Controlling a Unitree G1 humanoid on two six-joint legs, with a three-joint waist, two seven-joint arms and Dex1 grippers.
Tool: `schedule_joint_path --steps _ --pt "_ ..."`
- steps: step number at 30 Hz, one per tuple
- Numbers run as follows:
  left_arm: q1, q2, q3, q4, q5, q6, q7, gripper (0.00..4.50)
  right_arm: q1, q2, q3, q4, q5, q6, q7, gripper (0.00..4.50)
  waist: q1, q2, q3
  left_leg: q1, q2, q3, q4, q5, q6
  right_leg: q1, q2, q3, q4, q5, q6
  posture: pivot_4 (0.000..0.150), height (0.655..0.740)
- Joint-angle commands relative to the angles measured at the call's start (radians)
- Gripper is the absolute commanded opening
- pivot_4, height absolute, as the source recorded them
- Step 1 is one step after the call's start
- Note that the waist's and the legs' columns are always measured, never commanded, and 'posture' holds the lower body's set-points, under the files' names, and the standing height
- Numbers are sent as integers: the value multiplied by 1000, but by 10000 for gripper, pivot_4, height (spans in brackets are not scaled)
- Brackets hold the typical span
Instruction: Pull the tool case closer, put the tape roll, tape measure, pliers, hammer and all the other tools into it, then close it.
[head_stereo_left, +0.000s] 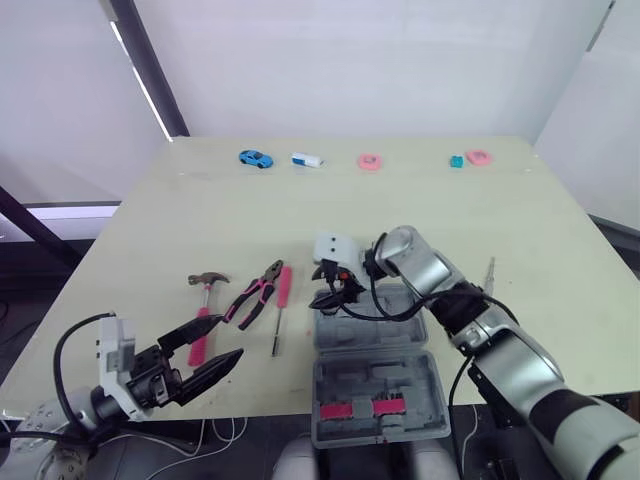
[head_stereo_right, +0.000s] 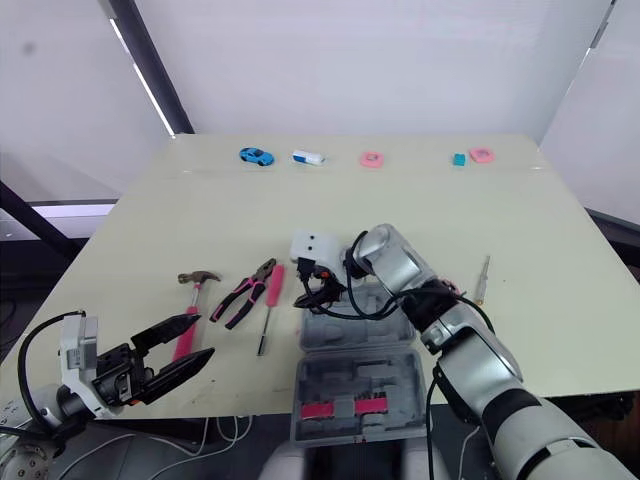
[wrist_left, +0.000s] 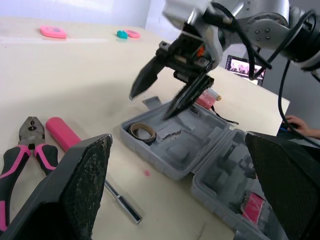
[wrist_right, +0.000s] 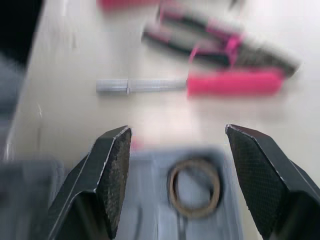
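Observation:
The grey tool case (head_stereo_left: 372, 372) lies open at the table's front edge, lid toward me. A brown tape roll (wrist_left: 142, 131) rests in its far left compartment. My right gripper (head_stereo_left: 333, 298) hovers open just above that corner, nothing between its fingers; the tape roll (wrist_right: 194, 187) sits below them. Left of the case lie a pink-handled screwdriver (head_stereo_left: 281, 305), pink-and-black pliers (head_stereo_left: 255, 293) and a pink-handled hammer (head_stereo_left: 205, 300). My left gripper (head_stereo_left: 205, 358) is open and empty at the front edge, near the hammer's handle.
A slim screwdriver (head_stereo_left: 489, 272) lies right of the case. Along the far edge sit a blue toy car (head_stereo_left: 255, 158), a white-and-blue item (head_stereo_left: 306, 159), two pink rings (head_stereo_left: 370, 161) and a teal piece (head_stereo_left: 456, 161). Pink inserts (head_stereo_left: 360, 408) sit in the lid.

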Motion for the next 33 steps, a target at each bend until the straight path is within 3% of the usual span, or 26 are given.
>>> schedule_joint_path --steps 1,3,18,26,30,33 --pt "-4 -4 -1 -24 -5 -16 5 45000 47 15 -26 14 10 -83 -66 22594 0 0 0 0 0 0 0 0 0 0 0 0 0 0 0 1500 7400" --pt "-11 -2 -5 -23 -6 -15 7 45000 67 22 -24 45 -2 -125 -104 13610 0 0 0 0 0 0 0 0 0 0 0 0 0 0 0 1500 7400" --pt "-36 9 -19 -14 2 -8 11 45000 104 55 -45 206 -14 -265 -205 13610 -1 0 0 0 0 0 -1 0 0 0 0 0 0 1 1 1500 7400" --pt "-38 0 -30 5 31 -22 11 45000 146 32 24 353 -116 -363 -226 13610 -1 -1 -2 7 0 2 -3 0 -1 4 0 2 0 -1 -1 1500 7400" --pt "-31 -13 -35 13 46 -31 18 45000 158 30 -23 308 -73 -376 -216 13610 1 -1 -2 16 0 2 -7 0 -1 11 0 3 -1 -2 -3 1500 7400" --pt "-12 -42 -35 32 62 -45 49 45000 210 44 -172 154 93 -450 -200 13610 3 -1 -2 15 0 2 -7 0 -1 10 0 2 -1 -2 -3 1500 7400"
